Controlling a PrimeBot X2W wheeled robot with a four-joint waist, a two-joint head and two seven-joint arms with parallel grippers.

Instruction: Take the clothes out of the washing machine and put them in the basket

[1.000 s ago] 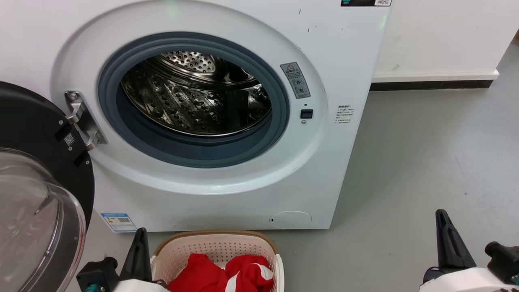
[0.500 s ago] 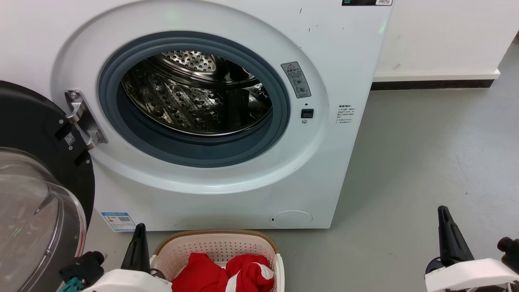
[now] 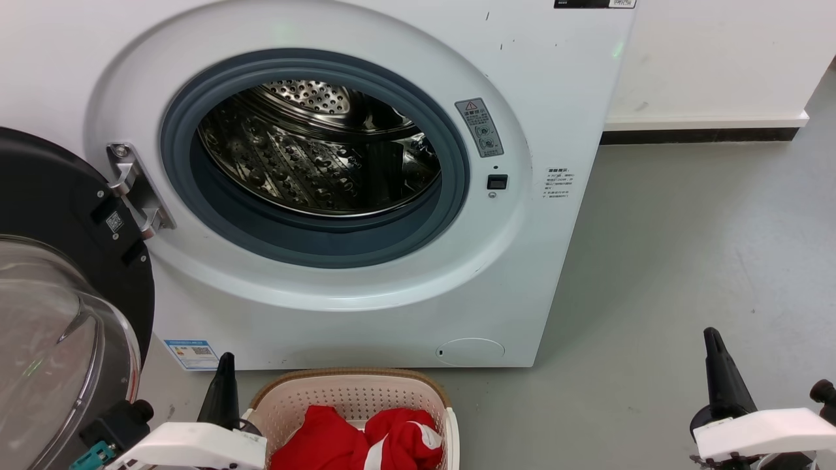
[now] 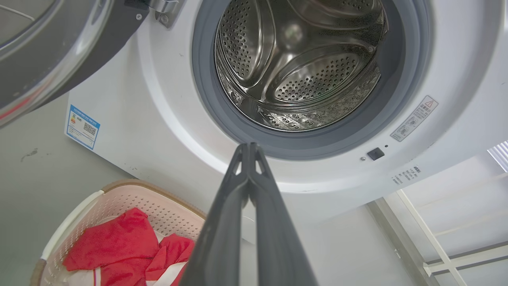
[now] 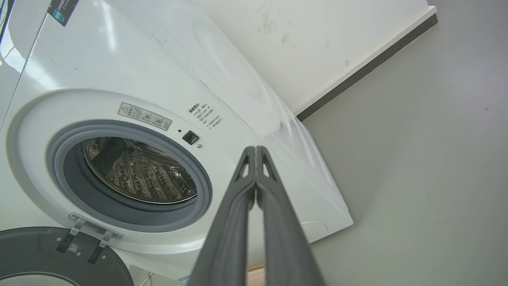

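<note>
The red clothes (image 3: 356, 444) lie in the basket (image 3: 353, 397), at six o'clock below the washing machine (image 3: 392, 307), whose drum (image 3: 313, 170) looks empty. The left gripper (image 4: 248, 149) and right gripper (image 5: 255, 151) have their fingers pressed together, holding nothing. The task seems finished.

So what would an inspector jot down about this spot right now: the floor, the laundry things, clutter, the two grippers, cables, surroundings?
Surface: smooth grey floor, a few faint marks.
Job's things: washing machine with its door swung open at the left; drum shows bare steel, no fabric seen. Basket stands on the floor before the machine; red clothes with white trim lie inside it.
Clutter: nothing seen.
Grippers: left gripper shut, holding nothing, beside the basket; right gripper shut, holding nothing, over the floor at the right.
Cables: nothing seen.
Surroundings: white wall with dark skirting.
</note>
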